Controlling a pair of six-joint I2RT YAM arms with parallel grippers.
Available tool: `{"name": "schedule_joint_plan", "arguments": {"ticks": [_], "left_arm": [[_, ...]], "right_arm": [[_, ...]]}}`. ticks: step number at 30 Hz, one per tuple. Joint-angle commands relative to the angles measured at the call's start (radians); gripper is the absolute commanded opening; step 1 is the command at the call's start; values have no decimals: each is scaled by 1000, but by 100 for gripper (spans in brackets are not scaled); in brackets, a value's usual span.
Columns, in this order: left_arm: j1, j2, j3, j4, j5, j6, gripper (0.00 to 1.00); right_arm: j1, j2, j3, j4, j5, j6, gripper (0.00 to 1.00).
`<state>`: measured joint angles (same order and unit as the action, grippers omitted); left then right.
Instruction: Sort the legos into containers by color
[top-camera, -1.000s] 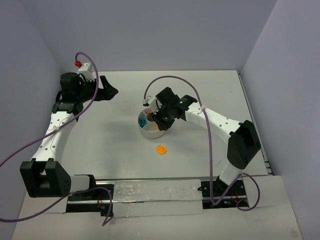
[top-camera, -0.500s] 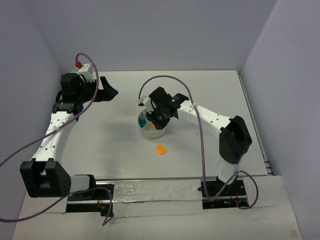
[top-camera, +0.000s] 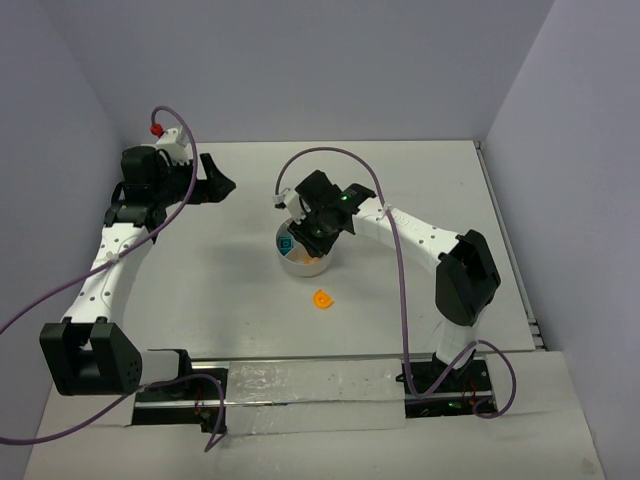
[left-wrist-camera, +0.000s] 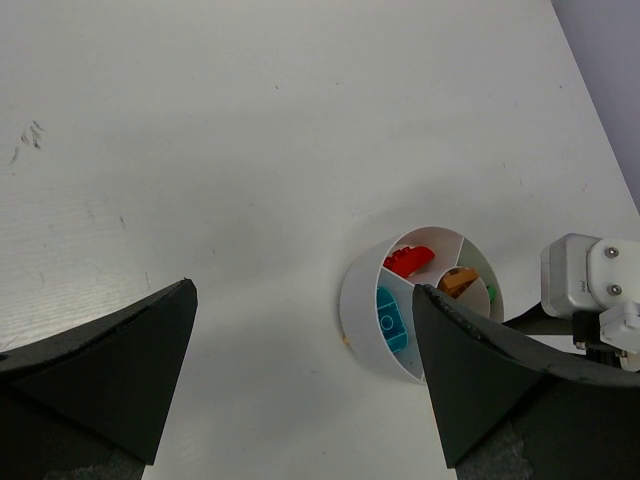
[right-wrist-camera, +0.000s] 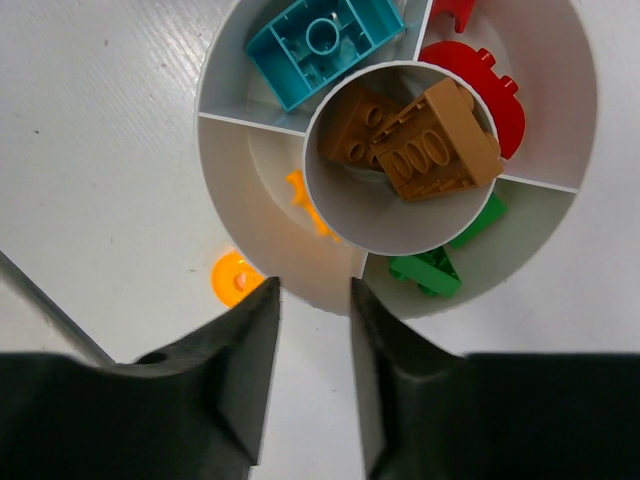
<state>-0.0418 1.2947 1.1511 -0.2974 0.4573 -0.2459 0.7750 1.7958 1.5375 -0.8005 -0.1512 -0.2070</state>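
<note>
One white dish (right-wrist-camera: 222, 165) holds one teal brick (right-wrist-camera: 322, 42), two brown bricks (right-wrist-camera: 430, 150), two red pieces (right-wrist-camera: 490, 95), two green bricks (right-wrist-camera: 430, 268) and one orange piece (right-wrist-camera: 305, 200). One orange disc (right-wrist-camera: 233, 277) lies on the tabletop (right-wrist-camera: 90, 150).

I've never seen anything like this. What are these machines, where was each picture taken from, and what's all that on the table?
These are two robot arms bolted to a table, each ending in a two-finger gripper. One picture looks down from above; the other two come from cameras on the wrists. The left gripper hangs wide open, away from the work. The right gripper hovers over a white dish of colour-sorted toy bricks, fingers slightly apart, holding nothing. One orange piece lies loose on the table.
</note>
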Motion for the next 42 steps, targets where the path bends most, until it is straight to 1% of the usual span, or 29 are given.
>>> {"name": "schedule_joint_plan", "arguments": {"ticks": [1, 6, 8, 9, 12, 16, 18, 19, 20, 21, 23, 24, 28, 29, 30, 34, 42], "left_arm": [[6, -35, -6, 3, -4, -4, 99], [6, -47, -13, 4, -6, -12, 99], [6, -55, -17, 4, -11, -12, 99], [6, -61, -20, 3, -11, -10, 99], [6, -84, -47, 6, -27, -9, 99], [6, -113, -76, 9, -41, -13, 99], [6, -123, -93, 6, -49, -19, 99], [6, -128, -101, 4, -52, -22, 99], [6, -136, -112, 1, -54, -30, 99], [6, -143, -119, -1, -54, -31, 99], [6, -152, -130, -8, -58, -30, 99], [6, -164, -133, -16, -64, -25, 99], [6, -178, -131, -35, -76, -11, 99], [6, -180, -129, -44, -80, -4, 99], [6, -182, -129, -49, -84, -1, 99], [6, -189, -133, -55, -88, 7, 99], [6, -187, -142, -51, -102, -3, 99]], "right_arm": [[7, -19, 13, -5, -1, -3, 45], [6, -85, -31, 26, -15, -5, 45], [7, -130, -101, 50, -29, -5, 45], [7, -159, -105, 65, -35, -3, 45], [7, -279, -252, 115, -39, 20, 46], [20, -383, -456, 193, -14, 36, 51], [39, -429, -525, 235, 11, 32, 53], [49, -440, -541, 251, 17, 33, 55], [62, -449, -584, 270, 34, 34, 60], [65, -450, -590, 274, 38, 35, 61], [81, -440, -627, 310, 40, 46, 71], [89, -428, -639, 344, 44, 56, 79], [117, -369, -646, 386, 59, 87, 81], [125, -347, -645, 405, 69, 99, 91], [133, -342, -644, 415, 71, 105, 95], [158, -291, -631, 442, 95, 124, 100], [190, -170, -539, 398, 122, 145, 99]]}}
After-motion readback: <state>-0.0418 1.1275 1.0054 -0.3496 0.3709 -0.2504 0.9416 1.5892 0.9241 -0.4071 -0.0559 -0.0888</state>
